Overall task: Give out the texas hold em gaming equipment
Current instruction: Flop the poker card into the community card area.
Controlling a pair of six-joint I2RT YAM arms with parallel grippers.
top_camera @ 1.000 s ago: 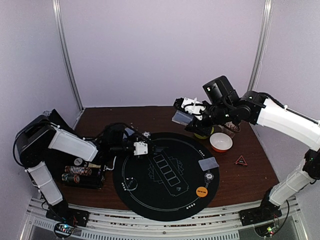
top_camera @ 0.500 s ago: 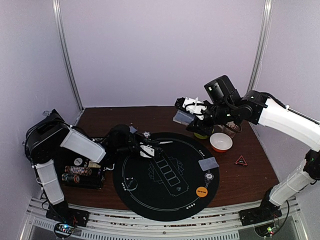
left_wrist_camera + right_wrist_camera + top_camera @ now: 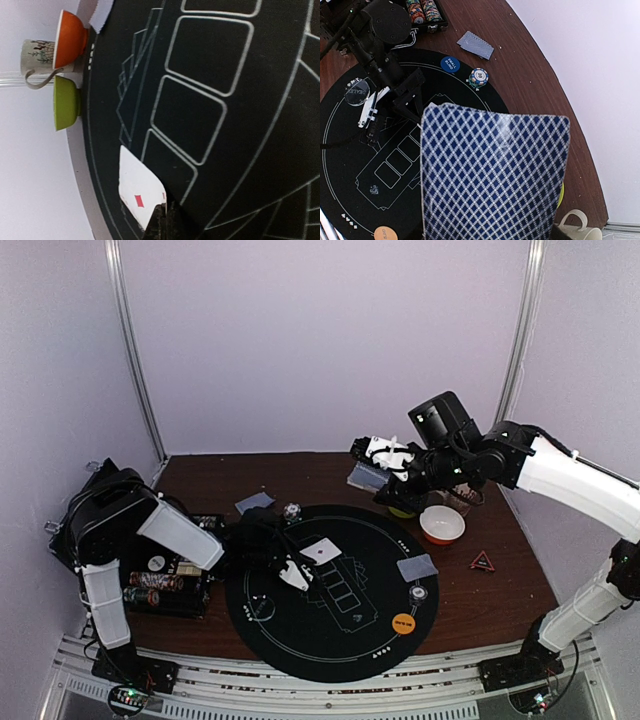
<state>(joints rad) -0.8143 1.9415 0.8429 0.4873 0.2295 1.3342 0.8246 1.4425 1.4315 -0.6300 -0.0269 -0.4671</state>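
Observation:
My left gripper (image 3: 306, 560) is low over the black round mat (image 3: 300, 645), shut on the near corner of a face-up playing card (image 3: 321, 551). In the left wrist view that card (image 3: 136, 187) shows a red diamond pip and lies over the end box of the mat's printed row, with the left gripper (image 3: 164, 214) pinching its edge. My right gripper (image 3: 372, 472) hovers above the mat's far right rim, shut on a deck of blue-diamond-backed cards (image 3: 495, 175) that hides its fingers. A face-down card (image 3: 417, 567) lies on the mat's right side. More cards (image 3: 254, 503) lie on the table at the far left.
On the mat are an orange disc (image 3: 403, 622), clear discs (image 3: 262, 608) (image 3: 418, 592), a blue disc (image 3: 450, 64) and a chip stack (image 3: 479, 77). A red triangle (image 3: 482, 561), white-orange bowl (image 3: 441, 524), green bowl (image 3: 405, 508) and mug (image 3: 462, 497) stand right. A chip case (image 3: 165, 590) sits left.
My left gripper has come down over the mat and turned its card face up onto the printed boxes. The right arm with the deck has barely shifted.

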